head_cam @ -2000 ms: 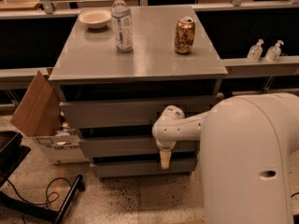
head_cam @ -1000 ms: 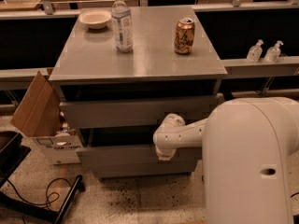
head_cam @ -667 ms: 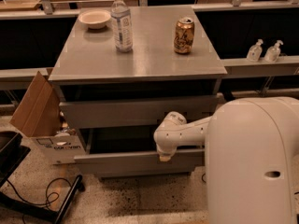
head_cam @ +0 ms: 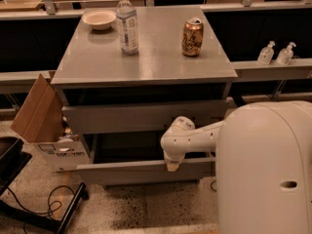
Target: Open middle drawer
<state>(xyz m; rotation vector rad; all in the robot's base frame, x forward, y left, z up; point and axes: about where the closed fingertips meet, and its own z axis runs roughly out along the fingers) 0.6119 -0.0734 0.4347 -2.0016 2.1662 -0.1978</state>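
The middle drawer [head_cam: 122, 172] is a wide grey drawer under the taller top drawer [head_cam: 141, 116] of the grey cabinet. It stands pulled out toward me, with a dark gap open behind its plain front panel. My gripper [head_cam: 172, 166] hangs from the white arm and rests on the panel's top edge, right of centre. The lowest drawer is hidden under the pulled-out one.
On the cabinet top [head_cam: 161, 62] stand a water bottle [head_cam: 127, 23], a soda can [head_cam: 192, 37] and a white bowl [head_cam: 99, 19]. An open cardboard box [head_cam: 46, 126] sits at the cabinet's left. Cables [head_cam: 44, 206] lie on the floor. Two dispenser bottles [head_cam: 276, 53] stand on the right ledge.
The middle drawer has slid out toward me from nearly closed. My gripper has moved with its front panel, forward and lower in view.
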